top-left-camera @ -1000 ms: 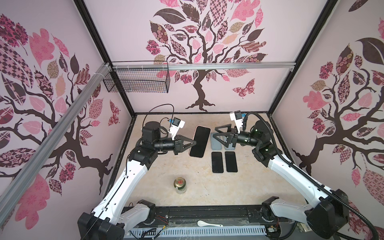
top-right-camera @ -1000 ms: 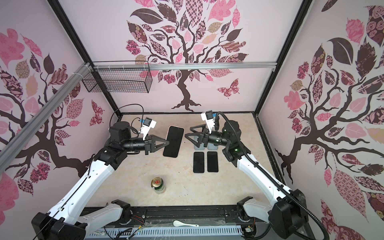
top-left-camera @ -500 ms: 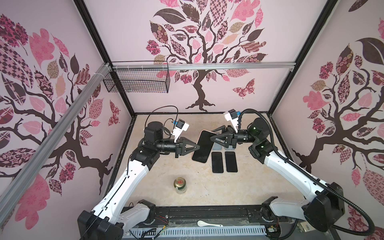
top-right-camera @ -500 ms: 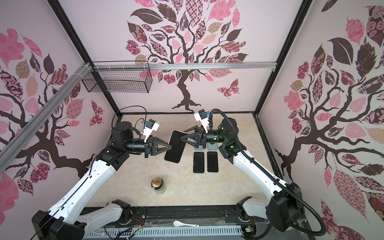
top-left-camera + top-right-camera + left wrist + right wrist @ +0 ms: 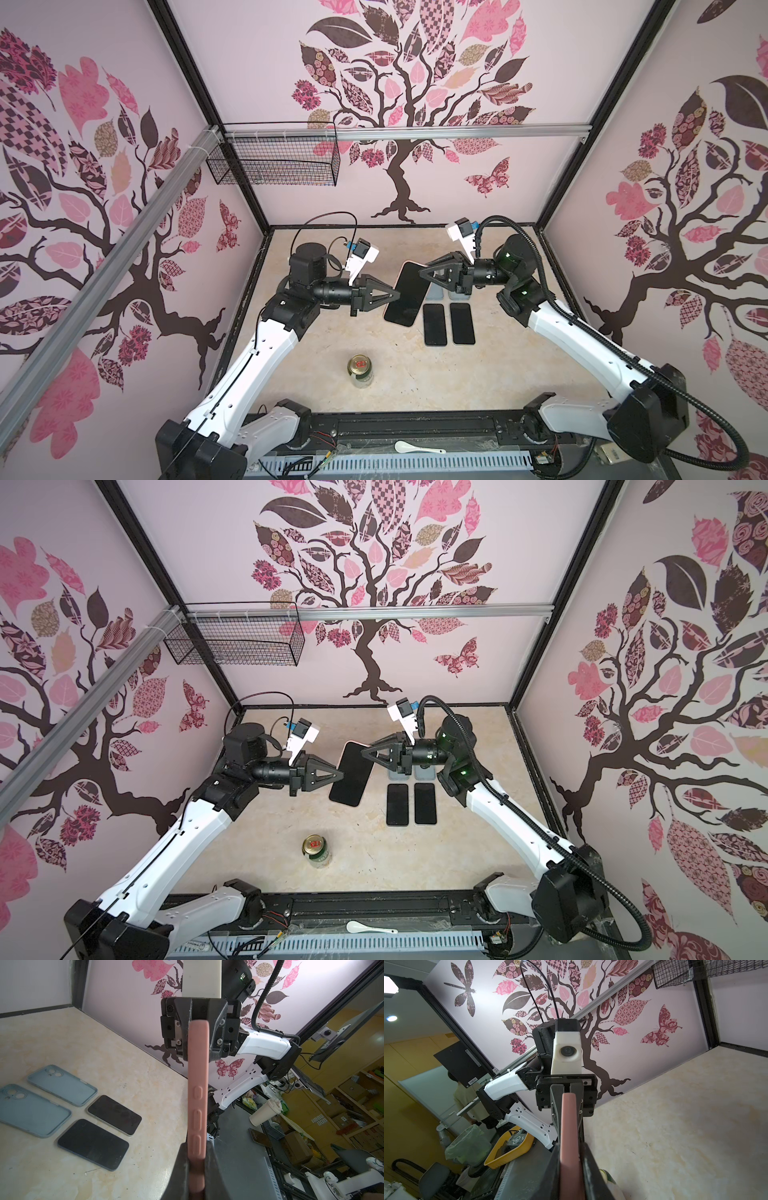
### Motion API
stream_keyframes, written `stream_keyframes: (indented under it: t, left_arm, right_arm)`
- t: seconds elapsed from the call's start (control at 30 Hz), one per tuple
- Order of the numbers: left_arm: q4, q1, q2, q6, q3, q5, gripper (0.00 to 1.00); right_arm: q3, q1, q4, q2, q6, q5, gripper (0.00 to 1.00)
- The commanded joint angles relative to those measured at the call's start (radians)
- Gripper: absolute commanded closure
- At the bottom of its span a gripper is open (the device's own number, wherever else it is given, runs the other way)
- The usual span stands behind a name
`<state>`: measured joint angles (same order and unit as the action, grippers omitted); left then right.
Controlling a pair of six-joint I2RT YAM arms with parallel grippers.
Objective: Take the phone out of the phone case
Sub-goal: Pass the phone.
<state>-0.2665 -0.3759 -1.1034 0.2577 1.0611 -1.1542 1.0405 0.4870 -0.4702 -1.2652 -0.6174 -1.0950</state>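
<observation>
No legible text, can (image 5: pixel 360 370) label blurred

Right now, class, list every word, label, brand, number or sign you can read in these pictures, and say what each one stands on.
No text reads clearly anywhere.
Can: red mark on the lid and green side label, too blurred to read.
Barcode sticker on the black panel: too small to read.
Pink phone case: no print, only raised buttons.

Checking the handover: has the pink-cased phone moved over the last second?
Yes. The pink-cased phone, held by the left gripper, has shifted toward the nearest bare phone, narrowing that gap; the right gripper is now closing on its other edge.
</observation>
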Motion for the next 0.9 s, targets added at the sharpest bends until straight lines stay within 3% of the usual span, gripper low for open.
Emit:
stream_keyframes:
  t: [0.0, 0.1, 0.27, 0.43, 0.5, 0.67, 0.87]
  left_arm:
    - [0.035, 0.000, 0.005, -0.007, 0.003, 0.004, 1.00]
    - [0.043, 0.000, 0.007, 0.003, -0.002, -0.007, 1.00]
    - [0.089, 0.000, 0.018, 0.045, -0.018, -0.017, 1.00]
    - [0.149, 0.000, 0.027, 0.103, -0.039, -0.007, 0.62]
    - [0.151, 0.000, 0.031, 0.107, -0.045, -0.007, 0.55]
    - [0.177, -0.001, 0.045, 0.126, -0.058, -0.010, 0.55]
    - [0.271, -0.001, 0.055, 0.203, -0.090, -0.020, 0.65]
  right_arm:
    - [0.038, 0.005, 0.032, -0.009, 0.020, 0.002, 0.90]
    - [0.031, 0.005, 0.014, 0.005, 0.001, 0.046, 1.00]
    - [0.021, 0.004, -0.046, 0.042, -0.053, 0.122, 1.00]
    - [0.007, 0.005, -0.180, 0.072, -0.160, 0.146, 1.00]
    - [-0.002, 0.004, -0.234, 0.088, -0.196, 0.168, 1.00]
    - [-0.008, 0.002, -0.258, 0.121, -0.217, 0.223, 1.00]
    - [-0.029, 0.002, -0.261, 0.138, -0.219, 0.255, 1.00]
